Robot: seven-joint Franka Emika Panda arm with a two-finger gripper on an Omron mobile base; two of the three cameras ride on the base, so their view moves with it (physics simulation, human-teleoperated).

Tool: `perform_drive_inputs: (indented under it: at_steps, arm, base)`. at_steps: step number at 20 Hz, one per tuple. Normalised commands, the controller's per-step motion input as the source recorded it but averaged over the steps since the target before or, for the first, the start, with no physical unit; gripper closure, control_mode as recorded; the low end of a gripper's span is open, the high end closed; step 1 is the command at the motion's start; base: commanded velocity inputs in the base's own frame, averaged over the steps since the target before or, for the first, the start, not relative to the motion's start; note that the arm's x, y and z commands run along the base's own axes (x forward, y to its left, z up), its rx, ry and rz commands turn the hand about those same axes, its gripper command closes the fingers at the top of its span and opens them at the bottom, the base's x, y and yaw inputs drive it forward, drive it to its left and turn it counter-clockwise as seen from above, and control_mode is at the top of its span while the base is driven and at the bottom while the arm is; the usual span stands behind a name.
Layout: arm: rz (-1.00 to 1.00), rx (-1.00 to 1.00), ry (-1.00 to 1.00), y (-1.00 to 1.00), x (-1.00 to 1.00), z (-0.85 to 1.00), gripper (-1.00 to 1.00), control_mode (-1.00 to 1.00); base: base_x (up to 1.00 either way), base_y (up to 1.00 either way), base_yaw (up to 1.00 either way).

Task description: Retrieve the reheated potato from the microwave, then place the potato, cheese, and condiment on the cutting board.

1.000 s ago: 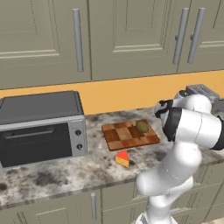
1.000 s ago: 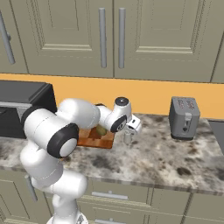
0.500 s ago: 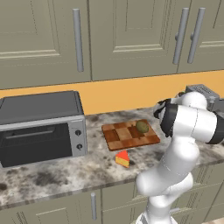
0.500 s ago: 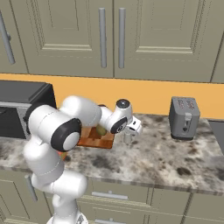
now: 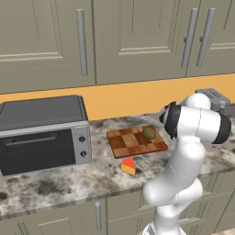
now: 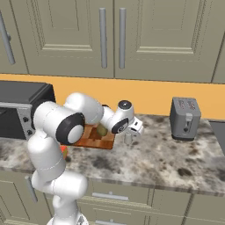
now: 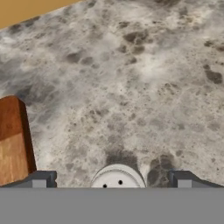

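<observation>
The potato [image 5: 148,133] [image 6: 102,130] lies on the right part of the checkered cutting board [image 5: 131,143] [image 6: 90,139]. The cheese [image 5: 129,166] sits on the counter in front of the board. My gripper [image 6: 128,139] [image 7: 111,179] points down at the counter just right of the board, and it is open. Between its fingertips [image 7: 41,179] stands the condiment [image 7: 117,176], a shaker whose round white holed cap is seen from above. The fingers stand well apart from the cap. A corner of the board [image 7: 13,144] lies to the left. The microwave is out of view.
A grey toaster oven [image 5: 43,133] [image 6: 19,110] stands on the counter's left. At the right, against the orange back wall, is a silver toaster [image 5: 212,98] [image 6: 185,117]. Wall cabinets hang above, and drawers run below the marbled counter [image 7: 144,87].
The arm's elbow has shifted slightly to the left. The gripper has stayed open over the spot right of the board. Potato, cheese and board have not moved.
</observation>
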Motion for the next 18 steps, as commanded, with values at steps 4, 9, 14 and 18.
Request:
perform_drive_inputs:
  at_steps: [4,9,14,18]
  arm:
    - [0.0,0.0,0.0,-0.13,0.03,-0.09,-1.0,-1.0]
    - [0.0,0.0,0.0,-0.03,0.0,-0.08,1.0,-1.0]
    - [0.0,0.0,0.0,0.0,0.0,-0.06,1.0,-1.0]
    - [0.01,0.0,0.0,0.0,-0.02,-0.01,1.0,-1.0]
  base:
    - [0.0,0.0,0.0]
    - [0.0,0.0,0.0]
    - [0.0,0.0,0.0]
    - [0.0,0.0,0.0]
